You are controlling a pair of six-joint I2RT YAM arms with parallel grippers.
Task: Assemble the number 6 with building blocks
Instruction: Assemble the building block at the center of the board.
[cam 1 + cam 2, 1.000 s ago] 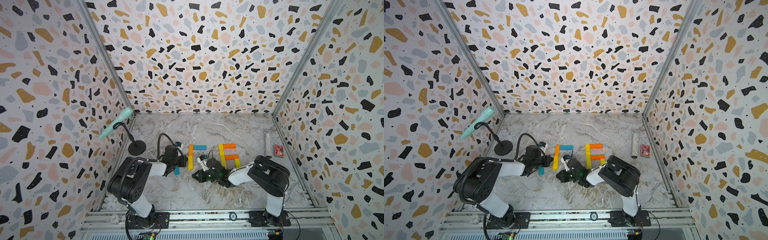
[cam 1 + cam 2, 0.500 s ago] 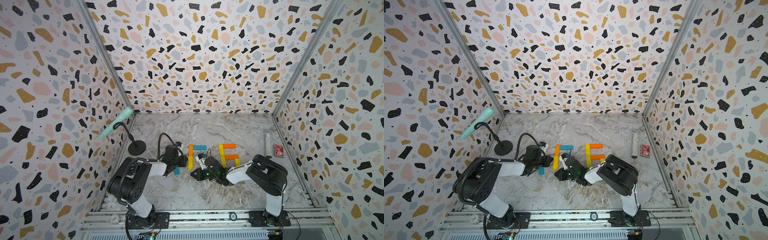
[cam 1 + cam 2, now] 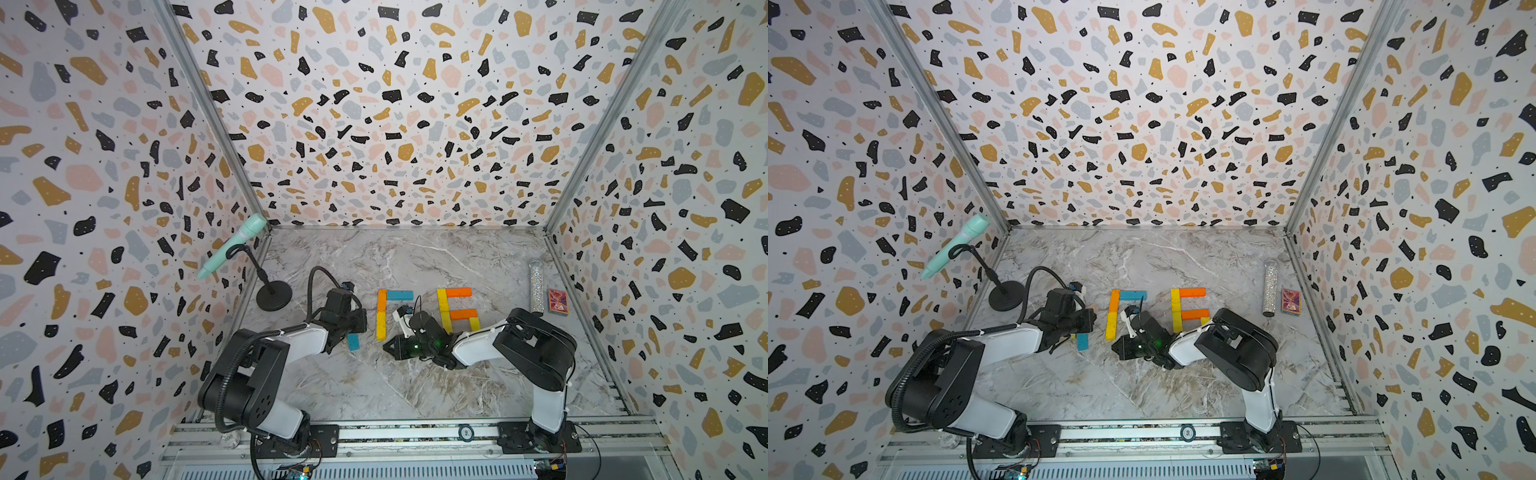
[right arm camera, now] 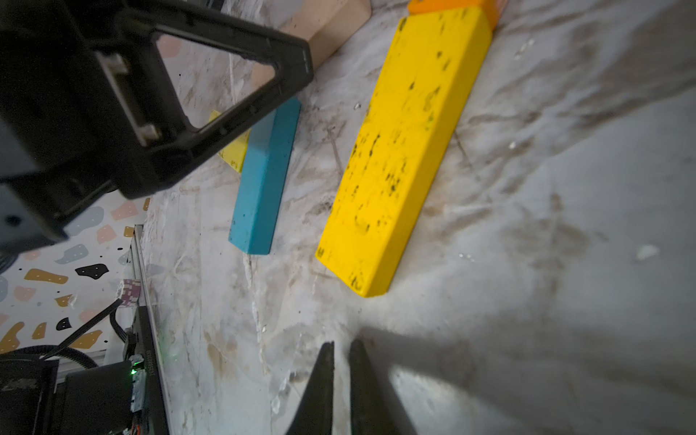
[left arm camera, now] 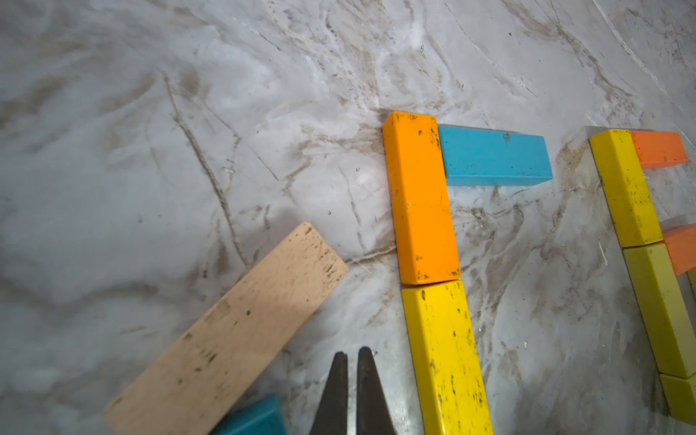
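Note:
Three building blocks make an upright with a top arm: an orange plank (image 5: 420, 196), a yellow plank (image 5: 444, 357) below it and a teal plank (image 5: 493, 156). My left gripper (image 5: 352, 352) is shut and empty, just beside the yellow plank, between it and a pale wood plank (image 5: 233, 331). A loose teal plank (image 3: 353, 341) lies by it. To the right, yellow (image 3: 442, 299) and orange (image 3: 458, 292) planks form a blocky number 6; my right arm hides its lower edge. My right gripper (image 4: 341, 344) is shut on nothing, low over bare floor near the yellow plank's (image 4: 403, 150) end.
A mint microphone (image 3: 232, 245) on a black stand (image 3: 272, 296) is at the left wall. A glitter tube (image 3: 537, 286) and a red patterned card box (image 3: 557, 302) lie by the right wall. Patterned walls enclose the marble floor (image 3: 395, 257).
My right gripper has hardly moved. The left arm has shifted a little to the left; the planks have not moved.

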